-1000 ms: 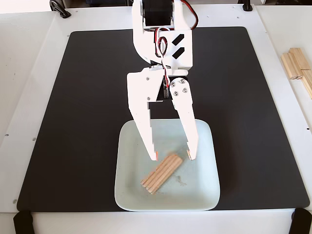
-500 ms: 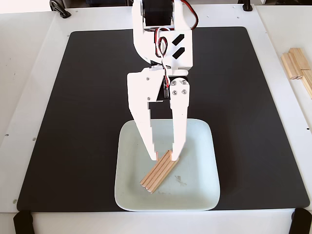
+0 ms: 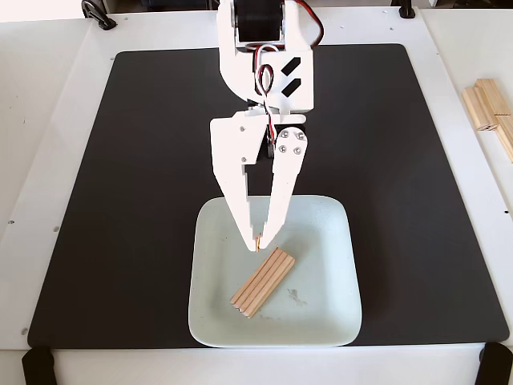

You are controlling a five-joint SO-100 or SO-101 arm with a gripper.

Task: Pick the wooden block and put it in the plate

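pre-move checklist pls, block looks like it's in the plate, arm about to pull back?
1. wooden block lying inside the plate: ok, fully within the rim.
2. gripper free of the block: ok, tips sit just above its upper end, nothing between them.
3. Fingers closed for retreat: ok, tips together.
4. Block flat, not leaning on the rim: ok, lies diagonally mid-plate.
5. Plate on the black mat: ok, near the front edge.
6. Height clearance between tips and block: cannot tell from this one fixed view.
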